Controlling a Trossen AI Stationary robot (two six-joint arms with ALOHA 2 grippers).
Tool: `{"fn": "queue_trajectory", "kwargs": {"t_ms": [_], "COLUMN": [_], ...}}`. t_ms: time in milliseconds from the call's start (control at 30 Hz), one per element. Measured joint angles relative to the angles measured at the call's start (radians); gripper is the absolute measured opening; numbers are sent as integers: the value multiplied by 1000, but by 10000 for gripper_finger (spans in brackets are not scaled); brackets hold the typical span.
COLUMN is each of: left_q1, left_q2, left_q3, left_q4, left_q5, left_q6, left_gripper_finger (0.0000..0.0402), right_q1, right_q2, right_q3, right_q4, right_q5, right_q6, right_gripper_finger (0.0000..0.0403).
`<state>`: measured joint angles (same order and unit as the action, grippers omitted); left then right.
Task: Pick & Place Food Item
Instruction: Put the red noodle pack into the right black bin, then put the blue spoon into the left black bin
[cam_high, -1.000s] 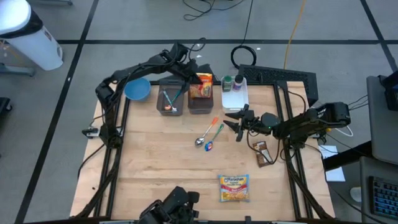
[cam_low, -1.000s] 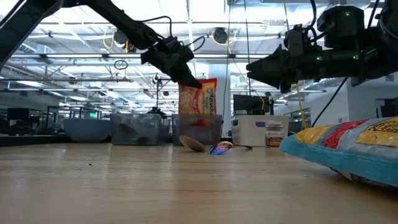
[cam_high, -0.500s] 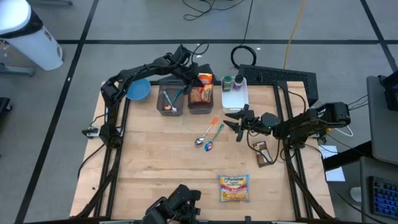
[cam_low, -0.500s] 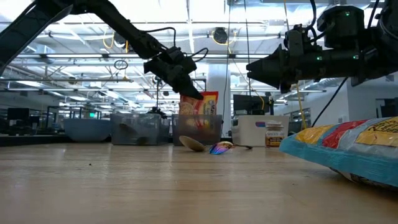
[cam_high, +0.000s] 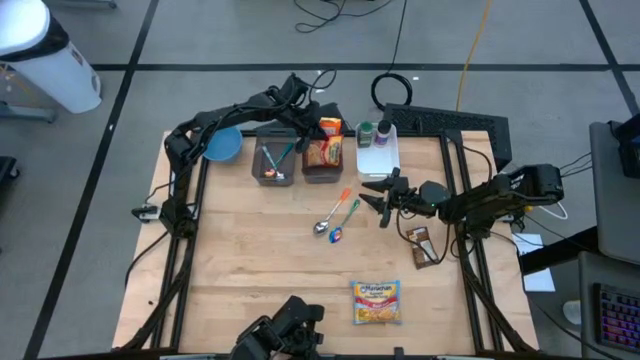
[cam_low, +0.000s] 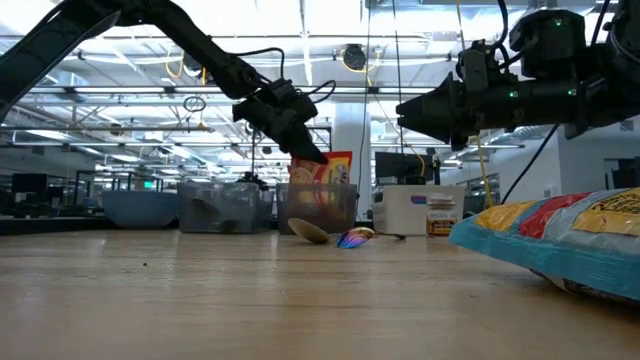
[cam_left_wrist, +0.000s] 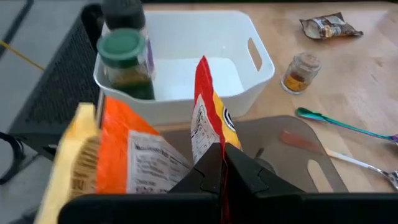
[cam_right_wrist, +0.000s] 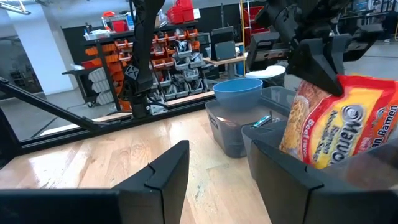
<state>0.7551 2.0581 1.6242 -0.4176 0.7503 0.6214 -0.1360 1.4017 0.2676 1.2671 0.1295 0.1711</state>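
The left tool (cam_high: 313, 122) is in the pic from above, and the wrist view shows it pinched tight on the top seam of the ramen pack (cam_high: 325, 142), jaws fully closed w/ only the thin edge between them. Pack hangs upright, long axis roughly vertical, lower half already down inside the clear bin (cam_high: 321, 164) at the far side of the counter (cam_high: 250, 260), right of the 2nd clear bin (cam_high: 272, 163) that holds utensils. So the thing sits directly below the tool, and the drop spot directly below that; judging by this, the next move is a release, maybe after a bit more descent. Whether the pack's bottom touches the bin floor: can't tell.

Left arm is clearly the one in play. Right tool (cam_high: 378, 196) hovers mid-counter, right of the two spoons (cam_high: 336, 217), jaws about half apart, holding nothing.

Pack look: orange/yellow wrapper, red edge, printed noodle pic, crinkly and soft, leaning a little. A 2nd ramen pack (cam_high: 376, 301) lies flat near the front edge, well apart. White tub (cam_high: 380, 157) w/ a green-lid jar sits just right of the bin.
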Motion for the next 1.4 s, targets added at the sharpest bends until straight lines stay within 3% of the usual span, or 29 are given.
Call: {"fn": "queue_trajectory", "kwargs": {"t_ms": [700, 867, 1133, 1400], "left_q1": [3, 4, 7, 1], "left_q2": [6, 6, 4, 1], "left_q3": [0, 0, 10, 149], "left_q4": [15, 39, 53, -47], "left_q5": [-106, -107, -166, -228], "left_q6": [-4, -28, -59, -93], "left_gripper_finger": [20, 56, 151, 201], "right_q1": [0, 0, 0, 0], "right_q2": [0, 0, 0, 0], "right_q3": [0, 0, 0, 0], "right_q4": [-13, -14, -15, -15], "right_q5": [0, 0, 0, 0], "right_q6": [0, 0, 0, -7], "right_gripper_finger": [164, 164, 164, 164]}}
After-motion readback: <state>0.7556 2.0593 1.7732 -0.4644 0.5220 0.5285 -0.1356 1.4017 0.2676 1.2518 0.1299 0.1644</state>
